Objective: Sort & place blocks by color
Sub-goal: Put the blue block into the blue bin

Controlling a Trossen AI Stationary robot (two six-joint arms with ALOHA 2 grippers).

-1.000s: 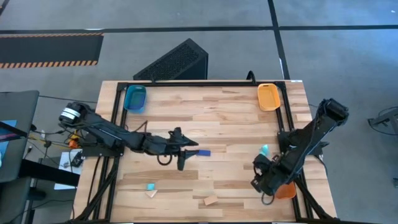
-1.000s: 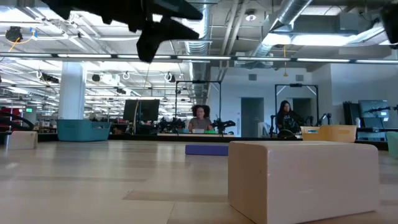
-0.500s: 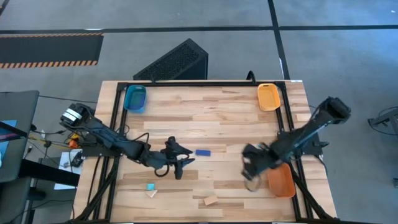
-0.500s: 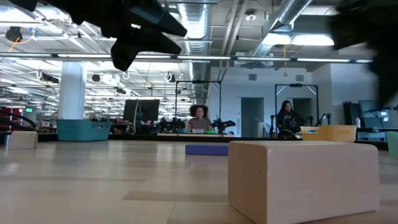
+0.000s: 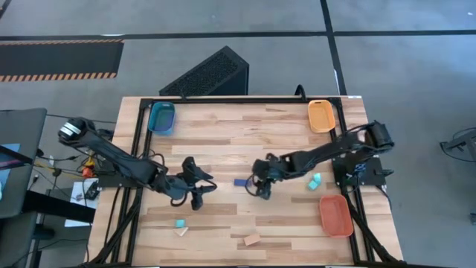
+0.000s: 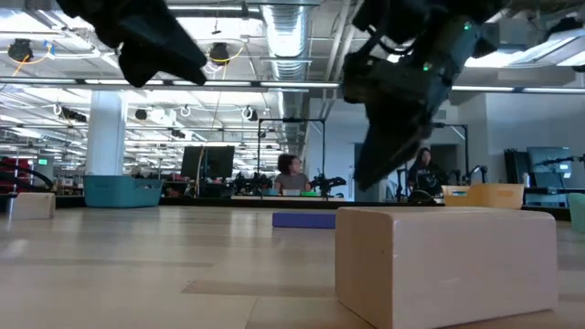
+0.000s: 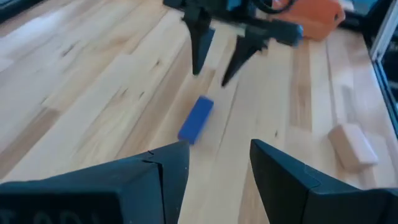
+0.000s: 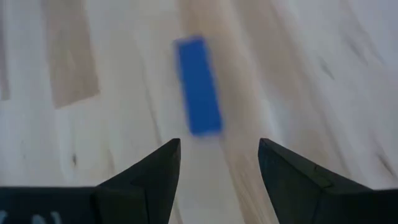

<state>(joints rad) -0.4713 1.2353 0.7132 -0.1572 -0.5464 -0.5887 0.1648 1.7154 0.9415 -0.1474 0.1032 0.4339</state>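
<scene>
A dark blue oblong block (image 5: pixel 242 182) lies flat on the wooden table near its middle; it also shows in both wrist views (image 7: pixel 196 118) (image 8: pixel 198 84). My right gripper (image 5: pixel 260 184) stands open just right of it, above the table, fingers pointing down at it (image 8: pixel 217 155). My left gripper (image 5: pixel 198 195) is open to the block's left, nothing between its fingers (image 7: pixel 217 165). Cyan cubes lie at the right (image 5: pixel 314 181) and near left (image 5: pixel 179 222). Tan pieces lie by the near edge (image 5: pixel 251 240) (image 5: pixel 182 231).
A blue tray (image 5: pixel 161 117) sits at the far left corner, a yellow-orange tray (image 5: pixel 321 115) at the far right and an orange tray (image 5: pixel 336 214) at the near right. In the low view a tan block (image 6: pixel 443 260) stands close in front.
My right gripper has swept from the orange tray at the near right toward the table's middle, rolling and tipping down, and now hangs by the blue block. My left gripper has drawn back toward the left and near edge, away from the block. The block has stayed put.
</scene>
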